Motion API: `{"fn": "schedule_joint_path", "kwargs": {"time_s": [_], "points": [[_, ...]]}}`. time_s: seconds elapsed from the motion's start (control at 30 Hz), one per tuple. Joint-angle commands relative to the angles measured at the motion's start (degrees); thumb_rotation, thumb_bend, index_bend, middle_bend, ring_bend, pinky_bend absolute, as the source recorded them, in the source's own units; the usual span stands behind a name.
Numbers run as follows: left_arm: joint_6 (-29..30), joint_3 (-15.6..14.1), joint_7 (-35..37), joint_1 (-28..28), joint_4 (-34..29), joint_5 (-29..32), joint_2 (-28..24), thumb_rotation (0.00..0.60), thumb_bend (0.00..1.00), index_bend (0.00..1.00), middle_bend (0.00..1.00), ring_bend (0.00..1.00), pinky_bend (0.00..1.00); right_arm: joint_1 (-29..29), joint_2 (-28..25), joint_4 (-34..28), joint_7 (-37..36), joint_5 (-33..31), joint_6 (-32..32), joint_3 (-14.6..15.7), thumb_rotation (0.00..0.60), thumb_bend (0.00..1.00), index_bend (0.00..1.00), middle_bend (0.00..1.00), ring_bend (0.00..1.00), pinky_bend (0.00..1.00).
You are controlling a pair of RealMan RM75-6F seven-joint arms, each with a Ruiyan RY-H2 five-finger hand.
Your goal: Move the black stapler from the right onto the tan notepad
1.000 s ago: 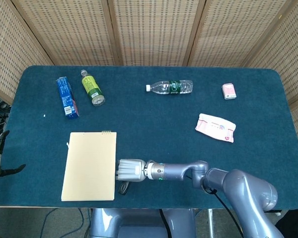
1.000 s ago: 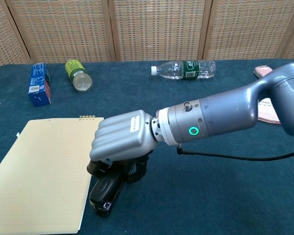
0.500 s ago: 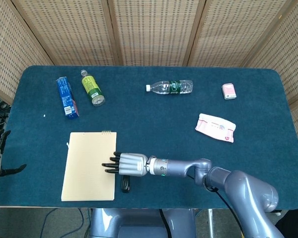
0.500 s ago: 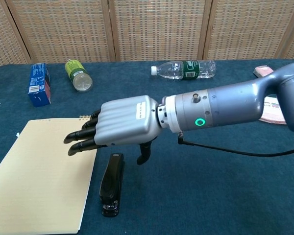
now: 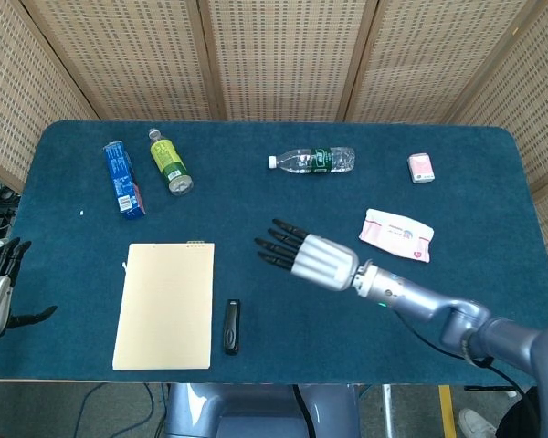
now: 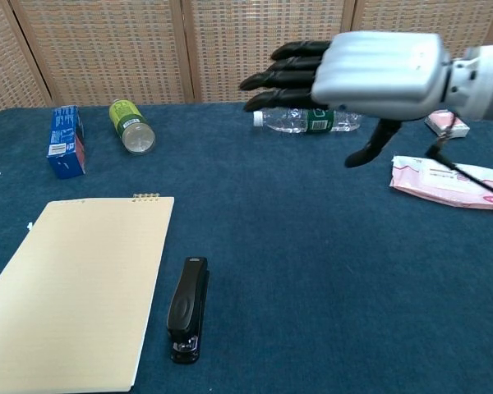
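The stapler [image 5: 231,326] lies on the counter [image 5: 457,182] just right of the notepad [image 5: 165,306], not on it. The right hand [image 5: 316,259] hangs released, holding nothing. The task could end unfinished if the stapler is not regrasped.

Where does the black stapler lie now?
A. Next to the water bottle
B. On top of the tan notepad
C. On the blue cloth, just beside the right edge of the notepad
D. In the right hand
C: the black stapler rests on the cloth, apart from the tan notepad; the right hand holds nothing.
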State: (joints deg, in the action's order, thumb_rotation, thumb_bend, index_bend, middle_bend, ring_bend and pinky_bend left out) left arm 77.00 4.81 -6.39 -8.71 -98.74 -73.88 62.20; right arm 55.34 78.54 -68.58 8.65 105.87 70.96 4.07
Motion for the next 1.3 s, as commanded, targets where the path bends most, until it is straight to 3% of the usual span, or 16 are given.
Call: {"fn": "schedule_joint_path", "kwargs": {"time_s": [0.03,0.2,0.43,0.53,0.6,0.93,1.1,1.3], "points": [[0.78,-0.79,0.15,-0.17,0.42,-2.81,0.85,0.600,0.00,0.00,0.00,0.00,0.00,-9.35,-3.71,-1.19,-0.96,-7.98,6.43,-0.50,0.600,0.00,0.00,0.00,0.02,0.00],[-0.02,-1.82,-0.86,-2.01,1.84,-7.98,2.54,0.600,0.00,0.00,0.00,0.00,0.00,-20.57,-8.68,-12.97,-1.67,-18.85,9.94,-0.45,0.600,0.00,0.00,0.00,0.00,0.00],[-2.75,-2.85,-0.59,-6.97,5.05,-17.29,4.79,0.600,0.00,0.00,0.00,0.00,0.00,-27.70,-13.55,-25.51,0.60,-24.14,12.27,0.64,0.600,0.00,0.00,0.00,0.00,0.00],[-4.53,-4.80,5.37,-14.71,12.65,-32.11,7.72,0.600,0.00,0.00,0.00,0.00,0.00,-32.27,-14.19,-31.64,4.91,-25.40,14.47,2.70,0.600,0.00,0.00,0.00,0.00,0.00],[-4.70,-5.03,5.75,-17.99,16.72,-36.81,9.93,0.600,0.00,0.01,0.00,0.00,0.00,-34.05,-13.23,-32.43,6.80,-24.87,15.75,2.88,0.600,0.00,0.00,0.00,0.00,0.00],[-12.60,-6.89,7.10,-33.68,23.38,-49.07,15.91,0.600,0.01,0.06,0.00,0.01,0.04,-37.41,-11.15,-30.42,6.78,-24.19,15.96,0.61,0.600,0.00,0.00,0.00,0.00,0.00],[-12.32,-8.98,9.71,-39.59,29.92,-53.97,19.05,0.600,0.14,0.11,0.00,0.06,0.11,-38.10,-11.68,-29.98,6.01,-24.78,15.02,-0.72,0.600,0.00,0.00,0.00,0.00,0.00],[-12.49,-11.93,13.23,-45.13,37.29,-56.69,23.87,0.600,0.25,0.23,0.07,0.13,0.17,-39.28,-12.34,-29.54,4.30,-25.57,14.65,-2.54,0.600,0.00,0.00,0.00,0.00,0.00]]}}
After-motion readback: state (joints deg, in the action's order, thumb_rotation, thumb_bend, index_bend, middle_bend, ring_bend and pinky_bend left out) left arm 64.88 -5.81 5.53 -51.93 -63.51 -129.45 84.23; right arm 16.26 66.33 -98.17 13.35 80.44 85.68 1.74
